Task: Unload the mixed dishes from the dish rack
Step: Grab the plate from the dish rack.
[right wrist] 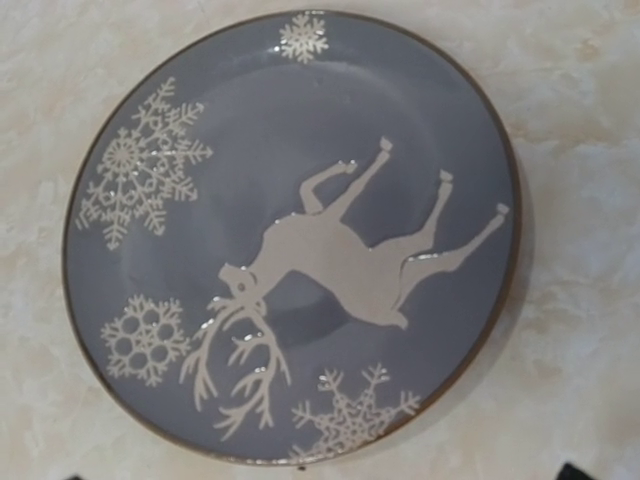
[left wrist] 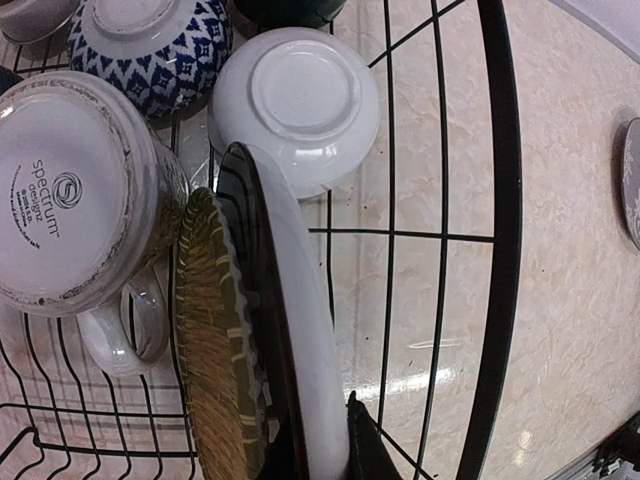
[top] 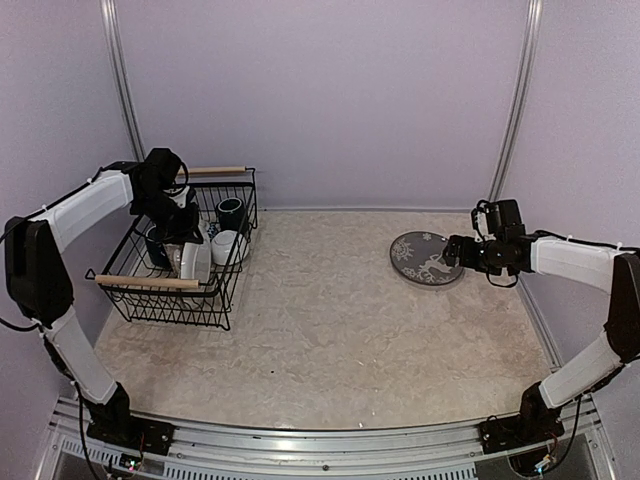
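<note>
The dish rack (top: 236,262), black wire with wooden handles, stands at the left. My left gripper (top: 186,232) reaches into it and is shut (left wrist: 322,445) on the rim of the upright black-and-white plate (left wrist: 300,330), with one black finger (left wrist: 368,452) against its white back. The yellowish woven plate (left wrist: 212,350) leans beside it. A white bowl (left wrist: 296,104), a blue-patterned bowl (left wrist: 150,50) and a large white mug (left wrist: 70,190) lie upturned nearby. My right gripper (top: 455,250) is open above a grey reindeer plate (right wrist: 290,230) lying flat on the table.
A dark mug (top: 230,212) stands in the rack's far part. The rack's thick wire rim (left wrist: 500,230) runs close to the right of the held plate. The grey plate (top: 425,258) lies at the right. Walls enclose the table on three sides.
</note>
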### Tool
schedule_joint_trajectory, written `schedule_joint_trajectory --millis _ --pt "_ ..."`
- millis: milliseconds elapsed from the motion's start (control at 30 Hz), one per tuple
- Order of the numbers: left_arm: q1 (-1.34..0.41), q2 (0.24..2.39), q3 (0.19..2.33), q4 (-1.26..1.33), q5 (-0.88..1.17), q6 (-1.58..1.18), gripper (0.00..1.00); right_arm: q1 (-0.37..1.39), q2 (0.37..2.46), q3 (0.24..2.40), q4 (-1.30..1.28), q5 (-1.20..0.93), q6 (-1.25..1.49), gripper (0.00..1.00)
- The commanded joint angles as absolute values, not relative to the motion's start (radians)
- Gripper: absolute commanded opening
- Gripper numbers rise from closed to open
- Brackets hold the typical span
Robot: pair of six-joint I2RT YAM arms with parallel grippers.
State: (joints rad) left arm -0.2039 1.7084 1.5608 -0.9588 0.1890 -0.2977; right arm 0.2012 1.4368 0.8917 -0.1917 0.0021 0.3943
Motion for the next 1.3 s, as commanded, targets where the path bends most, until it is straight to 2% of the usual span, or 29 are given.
schedule_joint_trajectory --millis 0,433,767,1267 --pt "-0.199 1.69 1.598 -0.984 0.213 -0.317 0.0 0.215 1.448 0.93 -0.2 0.012 0.412 1.0" --pt "-0.155 1.661 1.628 -0.991 0.33 -0.341 0.0 0.229 1.453 0.936 -0.202 0.01 0.416 1.0" --pt "-0.076 1.605 1.636 -1.01 0.508 -0.366 0.0 0.234 1.462 0.936 -0.179 0.002 0.418 1.0" --pt "-0.085 1.553 1.737 -1.052 0.554 -0.408 0.0 0.242 1.468 0.934 -0.161 -0.029 0.421 1.0"
